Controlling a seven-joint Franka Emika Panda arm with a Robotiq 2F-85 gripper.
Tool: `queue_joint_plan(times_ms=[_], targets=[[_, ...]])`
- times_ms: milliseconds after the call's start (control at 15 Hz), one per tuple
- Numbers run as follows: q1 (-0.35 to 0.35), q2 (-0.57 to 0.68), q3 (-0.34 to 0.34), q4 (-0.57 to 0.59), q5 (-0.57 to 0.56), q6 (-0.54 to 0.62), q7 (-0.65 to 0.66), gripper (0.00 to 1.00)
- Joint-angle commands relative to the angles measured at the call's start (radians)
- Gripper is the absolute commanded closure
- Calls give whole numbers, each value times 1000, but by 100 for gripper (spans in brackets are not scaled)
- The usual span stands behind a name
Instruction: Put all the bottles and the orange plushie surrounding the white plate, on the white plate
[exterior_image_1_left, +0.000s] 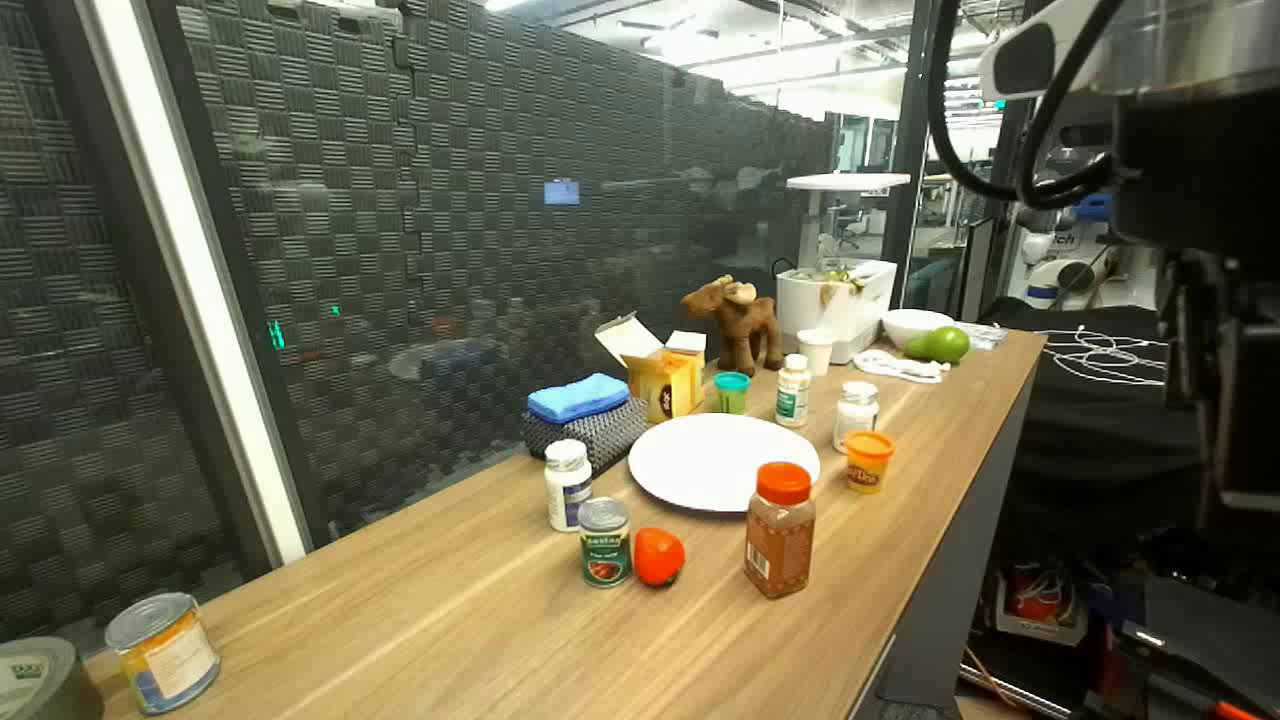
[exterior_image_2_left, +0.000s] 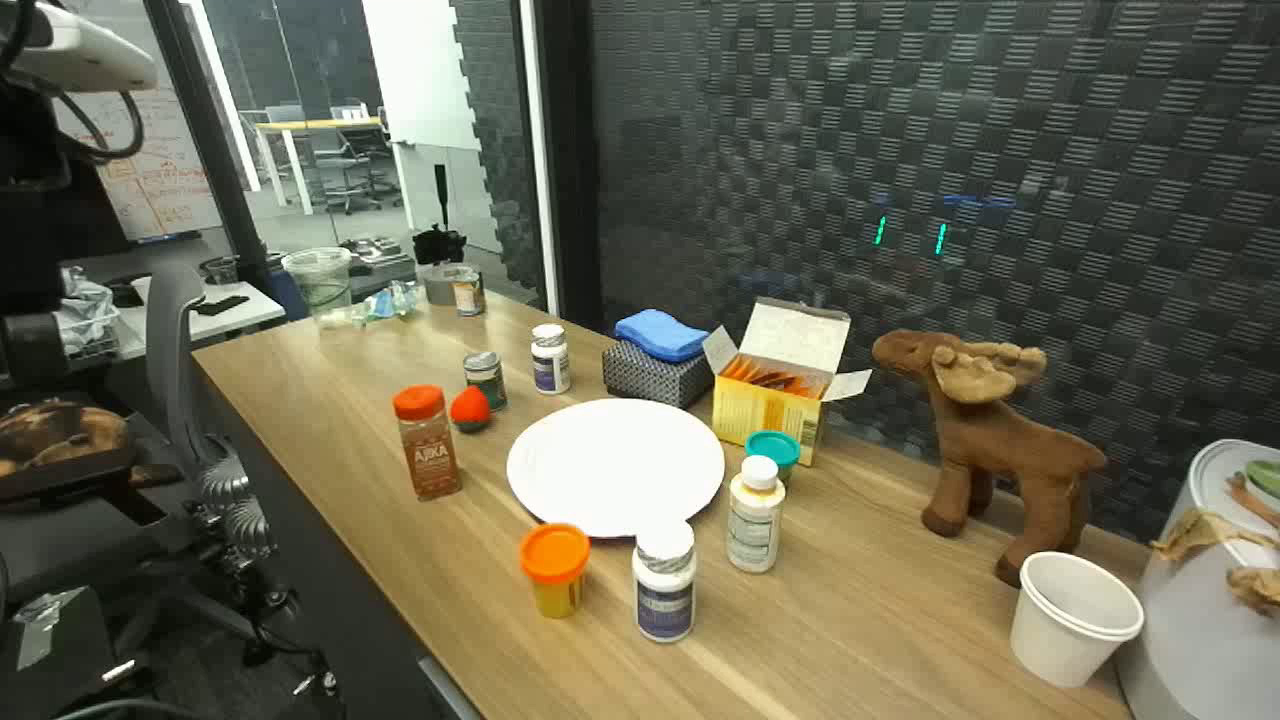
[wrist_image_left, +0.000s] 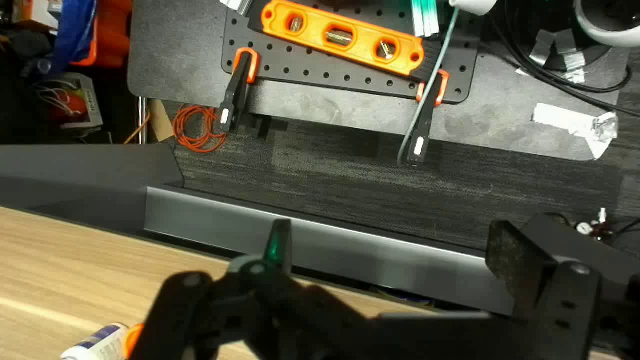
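- The fingers stand spread wide with nothing between them, out by the long edge of the worktop, over the floor beside it.
- Inward from the fingers lies the white plate, with none of the task's things on it.
- Red-capped bottle, on the fingers' side of the plate: probably the heaviest, stiff and smooth; grasp the flat body below the cap.
- A white bottle is toward the fingers, another white bottle deeper in, a third white bottle far across: likely light, hard and prone to roll if tipped; hold at label height.
- Red-orange lump, presumably the plushie, farther from the fingers than the red-capped bottle: should be light and yielding; pinch gently. A tin just beside it crowds one flank.
- Open wood lies between the red-capped bottle and the fingers' edge; the yellow tub narrows the approach to the nearest white bottle.
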Motion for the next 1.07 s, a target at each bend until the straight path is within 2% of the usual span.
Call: queue_joint_plan(times_ms=[0,533,800,1000], targets=[[18,4,-17,2,-9,-1,9,0],[18,3,-17,3,-9,-1,9,0],[-53,116,-18,78,-91,95,64,0],[-108,222,-45,163,-148,184,106,0]])
